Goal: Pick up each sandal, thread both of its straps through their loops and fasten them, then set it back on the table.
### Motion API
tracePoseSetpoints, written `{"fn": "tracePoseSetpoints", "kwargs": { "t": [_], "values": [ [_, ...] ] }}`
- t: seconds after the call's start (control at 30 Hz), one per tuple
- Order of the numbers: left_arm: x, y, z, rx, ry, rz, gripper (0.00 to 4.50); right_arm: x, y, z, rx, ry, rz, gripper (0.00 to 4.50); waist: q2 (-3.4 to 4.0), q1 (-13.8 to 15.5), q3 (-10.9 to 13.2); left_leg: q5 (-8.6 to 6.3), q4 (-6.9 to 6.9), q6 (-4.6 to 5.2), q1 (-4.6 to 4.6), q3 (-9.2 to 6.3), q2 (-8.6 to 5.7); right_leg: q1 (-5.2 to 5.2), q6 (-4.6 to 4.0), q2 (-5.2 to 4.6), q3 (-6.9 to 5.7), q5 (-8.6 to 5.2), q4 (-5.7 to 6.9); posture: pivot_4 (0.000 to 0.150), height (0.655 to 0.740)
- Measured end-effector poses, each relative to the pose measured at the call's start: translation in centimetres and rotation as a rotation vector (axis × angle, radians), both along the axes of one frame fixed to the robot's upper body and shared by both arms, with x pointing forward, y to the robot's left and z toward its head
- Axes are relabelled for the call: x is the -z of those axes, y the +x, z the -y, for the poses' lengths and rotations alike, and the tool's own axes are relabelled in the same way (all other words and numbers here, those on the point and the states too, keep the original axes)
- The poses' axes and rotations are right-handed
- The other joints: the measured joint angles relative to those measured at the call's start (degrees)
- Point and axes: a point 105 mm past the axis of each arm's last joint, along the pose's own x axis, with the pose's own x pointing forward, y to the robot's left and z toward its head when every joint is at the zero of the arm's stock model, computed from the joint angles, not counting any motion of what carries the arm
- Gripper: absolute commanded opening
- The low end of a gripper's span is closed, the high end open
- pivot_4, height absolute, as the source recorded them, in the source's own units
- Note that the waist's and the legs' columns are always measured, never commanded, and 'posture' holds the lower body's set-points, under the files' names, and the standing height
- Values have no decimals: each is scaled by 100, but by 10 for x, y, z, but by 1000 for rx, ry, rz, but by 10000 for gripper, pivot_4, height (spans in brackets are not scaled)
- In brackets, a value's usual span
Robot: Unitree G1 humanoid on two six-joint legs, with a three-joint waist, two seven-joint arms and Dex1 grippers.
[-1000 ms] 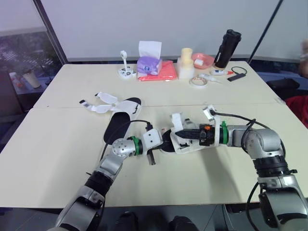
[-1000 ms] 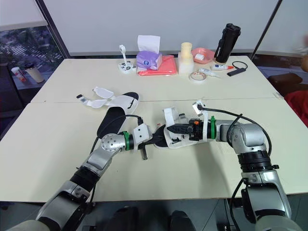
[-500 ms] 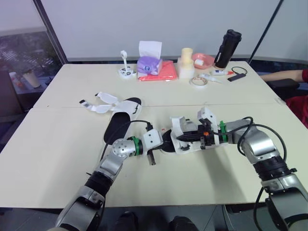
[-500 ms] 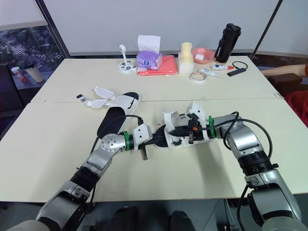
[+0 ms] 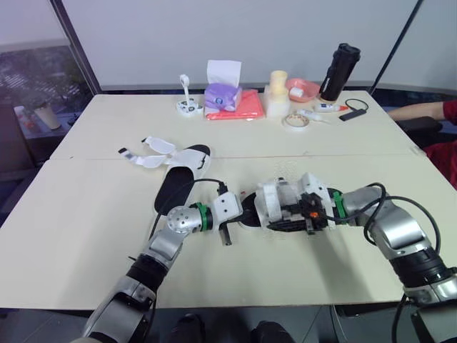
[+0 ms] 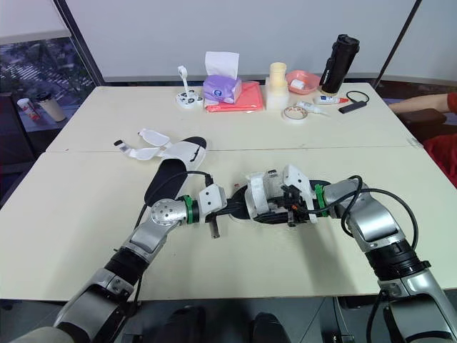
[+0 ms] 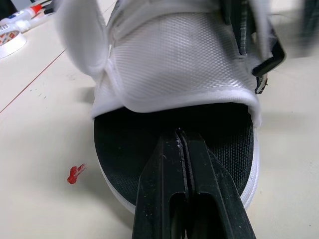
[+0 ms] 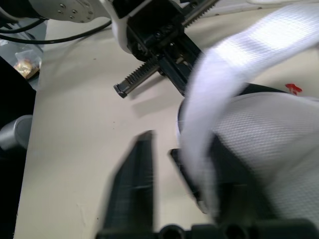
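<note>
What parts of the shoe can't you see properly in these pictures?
Loops on the sandal: head views, hidden behind the right claw and its wrist.
The strap: right wrist view, blurred.
The sandal's far end: left wrist view, cut off by the top edge.

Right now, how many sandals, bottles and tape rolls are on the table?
Black-soled sandals with white straps: 2
Tall black bottle: 1
White tape roll: 1
Total: 4
</note>
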Motion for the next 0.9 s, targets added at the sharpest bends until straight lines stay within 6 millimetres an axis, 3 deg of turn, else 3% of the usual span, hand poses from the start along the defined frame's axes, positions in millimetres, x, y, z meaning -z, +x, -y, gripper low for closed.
{"fn": "tracePoseSetpoints", "kwargs": {
  "t": [0.1,0.2,0.3,0.4,0.6,0.9],
  "values": [
    [0,0,0,-5,-1,1,0,-5,1,1,49,60,-31,44338,-1,-13,1,0,0,0,0,1,1,0,-2,1,1,2,0,1500,7400],
    [0,0,0,-4,-1,1,0,-21,4,13,152,150,-59,44338,-2,-12,1,0,0,0,0,0,3,0,-3,1,0,3,0,1500,7400],
    [0,0,0,-1,-2,3,0,-35,-1,39,286,235,-121,44338,-3,8,0,0,-8,0,0,0,7,2,-4,0,0,3,-9,1500,7400],
    [0,-1,-1,3,0,3,0,-30,-18,58,383,321,-249,44338,-3,5,-1,0,-23,0,2,1,5,1,-4,5,0,3,-15,1500,7400],
    [0,-1,-2,9,4,-2,0,4,-45,38,388,295,-356,44338,-2,-15,-1,0,-22,0,5,3,4,0,-5,9,3,4,-15,1500,7400],
    [0,-1,-1,24,11,-5,0,19,-30,26,431,288,-281,44338,-3,-10,-1,0,-27,0,4,2,3,-2,-5,10,3,4,-19,1500,7400]
  ]
}}
